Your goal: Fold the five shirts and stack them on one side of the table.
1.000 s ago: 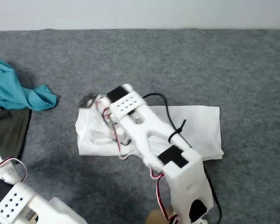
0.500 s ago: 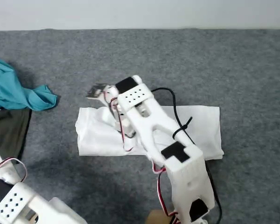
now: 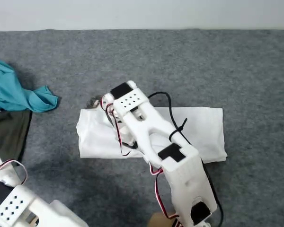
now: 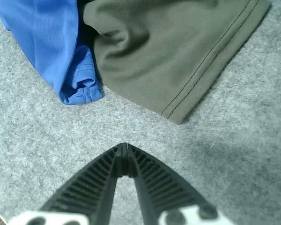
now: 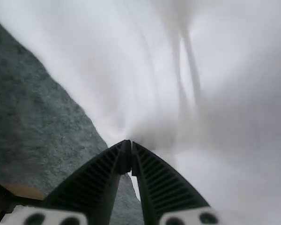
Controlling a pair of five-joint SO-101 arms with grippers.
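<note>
A white shirt [image 3: 203, 130] lies folded flat in the middle of the grey table. My right gripper [image 3: 92, 101] sits at the shirt's far-left corner. In the right wrist view its fingers are shut, and the right gripper [image 5: 128, 143] tip meets the edge of the white shirt [image 5: 210, 93]; I cannot tell whether cloth is pinched. A teal shirt [image 3: 14, 92] and a dark olive shirt [image 3: 7, 132] lie bunched at the left edge. My left gripper [image 4: 126, 149] is shut and holds nothing, over bare table near the olive shirt [image 4: 168, 51] and a blue shirt [image 4: 51, 42].
The right arm [image 3: 151, 137] stretches across the white shirt from the front edge, with its cable draped over the cloth. The left arm's base [image 3: 14, 208] sits at the front left corner. Grey table [image 3: 203, 66] runs behind and right of the white shirt.
The right gripper rose and moved away from the shirt's corner half a second ago, then dropped back to it. The shirt's left part looks smoother than a second ago. The left arm kept still.
</note>
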